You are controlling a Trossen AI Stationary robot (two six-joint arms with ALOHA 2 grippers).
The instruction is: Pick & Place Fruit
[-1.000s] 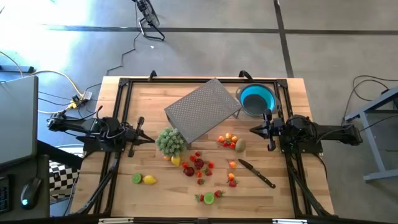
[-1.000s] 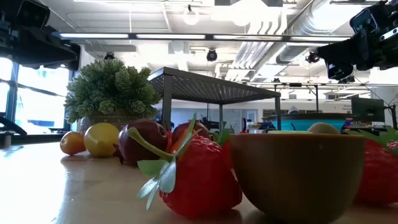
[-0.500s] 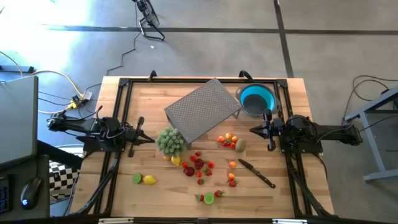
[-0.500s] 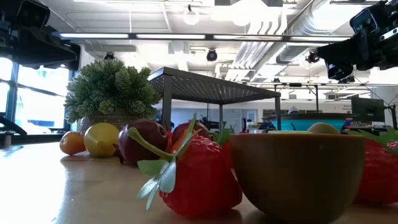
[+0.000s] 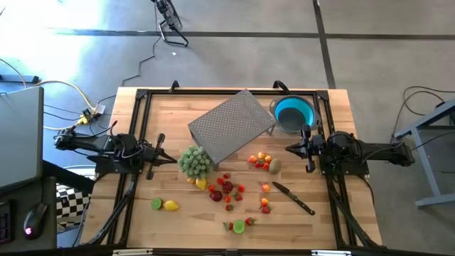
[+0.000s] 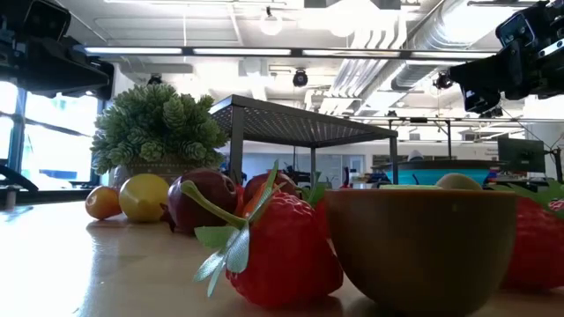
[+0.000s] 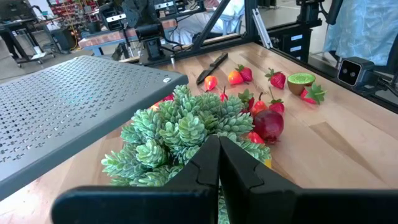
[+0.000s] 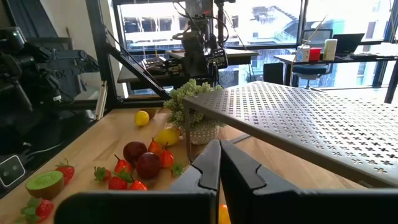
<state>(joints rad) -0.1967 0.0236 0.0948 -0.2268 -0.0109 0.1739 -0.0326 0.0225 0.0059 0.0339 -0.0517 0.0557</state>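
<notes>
Worktop (image 5: 142, 220) is carrying a perforated metal stand (image 5: 231, 126), a blue bowl (image 5: 293, 114) and scattered fruit (image 5: 227, 188) near centre. Left gripper (image 5: 168, 159) and right gripper (image 5: 291, 148) are hovering at opposite edges, fingers pressed together, holding nothing.

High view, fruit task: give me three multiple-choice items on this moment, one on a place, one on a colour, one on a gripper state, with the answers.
1. Where does the black-handled knife lie?
A. on the table, on the right arm's side
B. inside the bowl
C. on top of the perforated metal shelf

2. What colour is the bowl?
A. red
B. blue
C. white

3. How do the left gripper and right gripper stand?
A. both shut, holding nothing
B. both wide open
C. each shut on a strawberry

Answers: 1 A, the knife rests on bare wood below the right gripper. 2 B, its inside is bright blue. 3 A, both wrist views show the fingers pressed together with nothing between them.
</notes>
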